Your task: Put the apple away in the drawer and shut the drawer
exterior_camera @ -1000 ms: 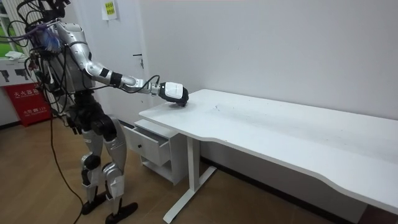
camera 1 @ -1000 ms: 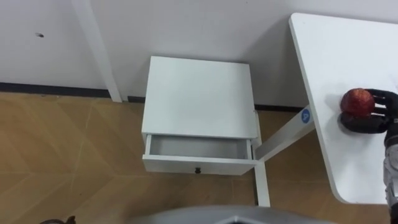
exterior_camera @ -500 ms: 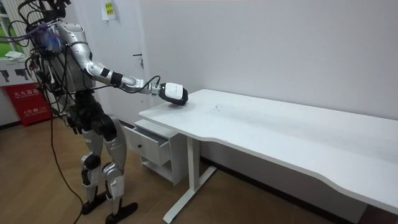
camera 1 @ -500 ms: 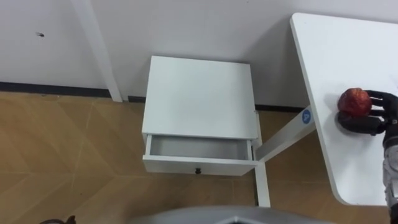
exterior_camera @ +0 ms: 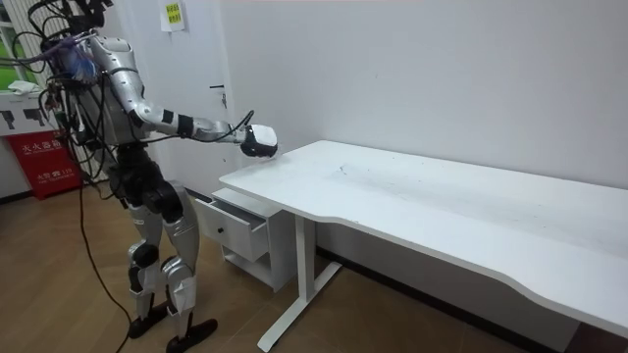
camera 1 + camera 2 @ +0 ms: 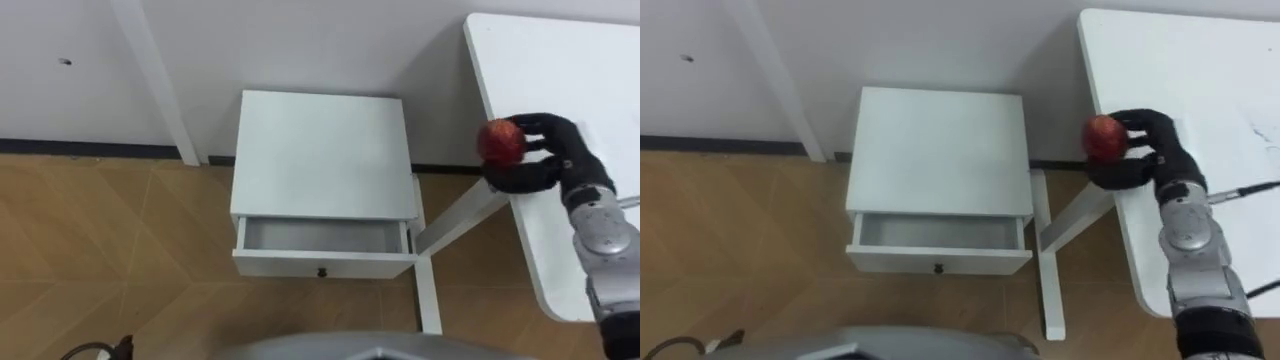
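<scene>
A red apple [image 6: 501,141] [image 6: 1101,137] is held in my right hand [image 6: 545,158] [image 6: 1143,152], whose dark fingers curl round it. The hand hangs over the left edge of the white table [image 6: 570,80], lifted off its top. In the room view the right hand [image 5: 259,141] is stretched out above the table's corner. A white bedside cabinet [image 6: 320,155] stands against the wall to the left of the table. Its drawer [image 6: 322,240] is pulled out part way and looks empty, with a small dark knob [image 6: 321,271] on its front.
A white table leg [image 6: 428,290] and its slanted brace [image 6: 455,220] stand just right of the cabinet. A slim white post [image 6: 155,80] leans at the wall to the left. Wooden floor [image 6: 110,260] lies open in front of the drawer.
My right hand has lifted the apple off the table and carried it left, from well over the tabletop to its left edge. The drawer has not moved.
</scene>
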Controlling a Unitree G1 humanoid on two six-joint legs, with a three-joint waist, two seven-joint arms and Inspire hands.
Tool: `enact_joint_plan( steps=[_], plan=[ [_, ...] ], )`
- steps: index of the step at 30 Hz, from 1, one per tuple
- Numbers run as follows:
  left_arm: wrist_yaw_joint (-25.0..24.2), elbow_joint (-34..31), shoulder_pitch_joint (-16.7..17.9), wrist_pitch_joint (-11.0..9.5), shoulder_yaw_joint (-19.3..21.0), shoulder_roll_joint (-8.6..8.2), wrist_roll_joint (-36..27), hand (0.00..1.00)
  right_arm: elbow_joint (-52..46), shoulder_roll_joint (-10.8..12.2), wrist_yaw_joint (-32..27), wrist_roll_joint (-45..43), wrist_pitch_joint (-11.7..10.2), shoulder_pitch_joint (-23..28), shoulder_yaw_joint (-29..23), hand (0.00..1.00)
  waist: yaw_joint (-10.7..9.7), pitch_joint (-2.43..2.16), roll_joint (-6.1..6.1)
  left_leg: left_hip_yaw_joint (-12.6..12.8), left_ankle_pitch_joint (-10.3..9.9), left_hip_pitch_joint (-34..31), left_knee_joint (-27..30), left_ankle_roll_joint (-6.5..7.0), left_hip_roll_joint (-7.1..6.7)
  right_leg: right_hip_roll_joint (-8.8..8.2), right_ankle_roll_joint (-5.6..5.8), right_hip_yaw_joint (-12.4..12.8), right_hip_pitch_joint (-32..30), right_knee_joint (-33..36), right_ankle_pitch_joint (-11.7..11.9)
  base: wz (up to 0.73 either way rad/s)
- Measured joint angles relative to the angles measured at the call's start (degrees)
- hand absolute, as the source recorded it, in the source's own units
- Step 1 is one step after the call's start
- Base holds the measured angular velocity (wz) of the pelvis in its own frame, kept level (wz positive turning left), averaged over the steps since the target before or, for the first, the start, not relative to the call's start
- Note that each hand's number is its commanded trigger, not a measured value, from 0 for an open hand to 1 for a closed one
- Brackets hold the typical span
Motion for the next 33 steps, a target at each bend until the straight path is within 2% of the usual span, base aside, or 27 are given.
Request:
enact_joint_plan(
  steps=[3, 6, 13, 15, 17, 21, 24, 25, 26, 27, 28, 33],
  plan=[
    [0.01, 0.01, -1.10, -0.27, -0.56, -0.02, 0.02, 0.00, -5.00, 0.32, 2.40, -3.70, -0.06, 0.66, 3.18, 1.00, 1.59, -0.03, -0.02, 0.00, 0.00, -0.92, 0.24, -0.01, -0.03, -0.03, -0.01, -0.15, -0.71, -0.05, 0.01, 0.04],
    [0.15, 0.00, -0.75, -0.28, -0.60, -0.04, 0.17, 0.00, -7.58, 1.09, 3.56, -5.74, 0.18, 0.75, 4.24, 1.00, 2.46, -0.06, 0.15, -0.31, 0.01, -1.20, 0.26, -0.01, -0.14, -0.09, 0.00, -0.12, -0.68, -0.34, 0.01, 0.07],
    [-0.52, -0.33, -0.81, 0.09, -1.46, -0.08, 0.87, 0.00, -13.49, 2.31, 7.72, -6.32, 0.61, 0.86, 6.83, 1.00, 3.64, -0.07, 0.30, -0.76, 0.01, -1.57, 0.32, -0.01, -0.03, -0.11, 0.00, -0.12, -0.66, -0.45, 0.01, 0.06],
    [-0.69, -0.71, -1.10, 0.14, -1.93, -0.32, 0.88, 0.00, -14.27, 2.42, 9.09, -6.53, 1.25, 0.81, 8.64, 1.00, 4.62, 0.12, 0.63, -0.77, 0.01, -1.49, 0.31, -0.01, -0.01, -0.18, 0.00, -0.11, -0.59, -0.48, 0.01, 0.00],
    [-0.68, -1.56, -1.12, 0.08, -3.01, -0.34, 0.87, 0.00, -14.26, 2.60, 10.10, -6.93, 1.71, 0.82, 9.96, 1.00, 4.72, 0.20, 0.75, -0.79, 0.01, -1.51, 0.29, -0.01, -0.02, -0.22, 0.00, -0.10, -0.57, -0.48, 0.00, 0.02],
    [-0.67, -0.73, -1.47, 0.00, -4.19, -0.47, 0.86, 0.00, -13.72, 4.54, 11.80, -11.04, 1.82, 0.97, 12.10, 1.00, 4.72, 0.41, 1.05, -0.79, 0.01, -1.65, 0.30, -0.01, -0.05, -0.24, 0.01, -0.29, -0.59, -0.49, 0.00, 0.00],
    [-0.79, -0.20, -1.65, 0.00, -5.07, -0.48, 0.84, 0.00, -12.68, 4.78, 12.24, -11.33, 1.82, 1.00, 13.02, 1.00, 4.64, 0.57, 1.23, -0.79, 0.01, -1.87, 0.30, -0.01, -0.11, -0.26, 0.02, -0.65, -0.75, -0.48, -0.01, 0.00],
    [-0.87, -0.20, -1.67, 0.00, -5.07, -0.48, 0.84, 0.00, -12.35, 4.78, 12.25, -11.47, 1.83, 1.00, 13.21, 0.88, 4.63, 0.55, 1.21, -0.79, 0.01, -1.97, 0.30, -0.01, -0.15, -0.25, 0.02, -0.80, -0.82, -0.48, -0.01, 0.03],
    [-0.93, -0.20, -1.70, 0.00, -5.08, -0.48, 0.84, 0.00, -12.17, 4.78, 12.38, -11.84, 2.16, 1.01, 13.54, 0.71, 4.63, 0.45, 1.02, -0.79, 0.01, -2.20, 0.31, -0.01, -0.13, -0.25, 0.03, -0.95, -0.99, -0.48, -0.01, 0.04],
    [-0.98, -0.03, -1.63, 0.00, -5.10, -0.48, 0.84, 0.00, -11.91, 4.79, 12.40, -12.12, 2.30, 1.08, 13.72, 0.22, 4.61, 0.50, 1.12, -0.83, 0.01, -2.40, 0.31, -0.01, -0.12, -0.25, 0.03, -1.04, -1.04, -0.49, -0.01, 0.04],
    [-0.98, 0.06, -1.64, 0.01, -5.10, -0.48, 0.84, 0.00, -11.75, 4.81, 12.40, -12.27, 2.34, 1.18, 13.74, 0.00, 4.61, 0.45, 1.05, -0.89, 0.01, -2.54, 0.32, -0.01, -0.12, -0.27, 0.03, -1.16, -1.05, -0.48, -0.01, 0.07],
    [-0.98, 0.06, -1.62, 0.02, -5.10, -0.57, 0.84, 0.00, -11.42, 5.26, 13.18, -13.56, 3.00, 1.89, 13.75, 0.00, 4.56, 0.33, 0.94, -1.17, 0.01, -2.83, 0.54, -0.02, -0.14, -0.28, 0.02, -1.47, -1.31, -0.45, -0.01, 0.02]
  ],
)
